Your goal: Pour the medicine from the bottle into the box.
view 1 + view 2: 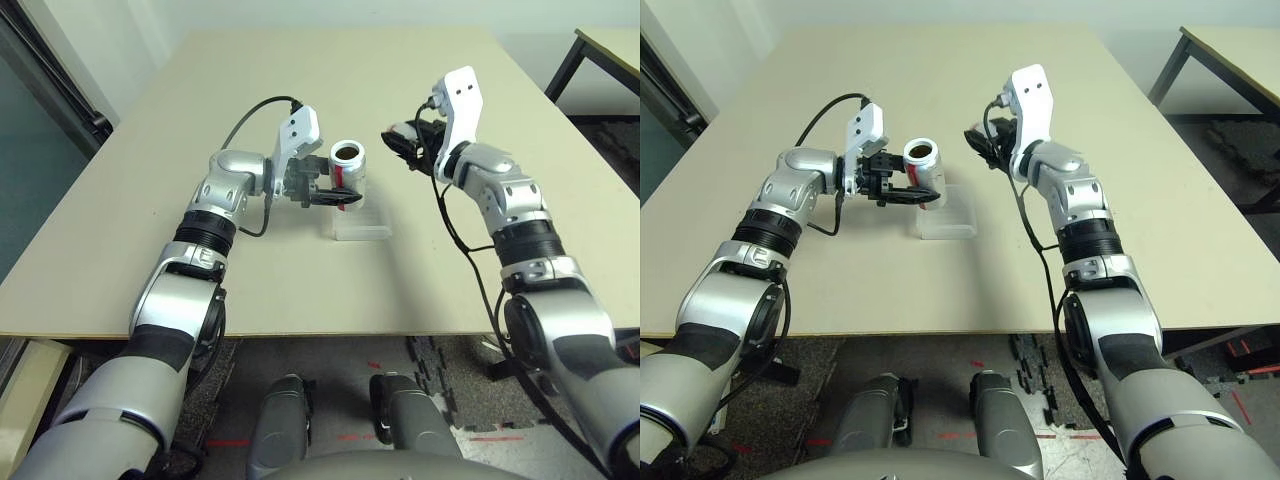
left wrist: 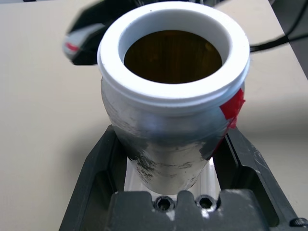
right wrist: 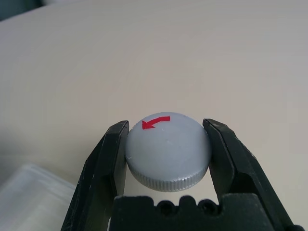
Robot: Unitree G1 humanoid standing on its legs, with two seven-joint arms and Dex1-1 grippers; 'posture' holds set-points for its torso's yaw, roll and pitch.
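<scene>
Though open, bottle (image 1: 349, 174) partly hidden.

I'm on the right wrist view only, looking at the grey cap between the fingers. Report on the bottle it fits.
Observer: The bottle is uncapped, its mouth facing up.
Operator: Tell me what has hold of it.
Observer: The left gripper, with its fingers closed on either side of it.
Operator: I get just a corner of clear plastic. Say where the box lies against the bottle.
Observer: In the left eye view, the near part of the box shows just below the bottle.
</scene>
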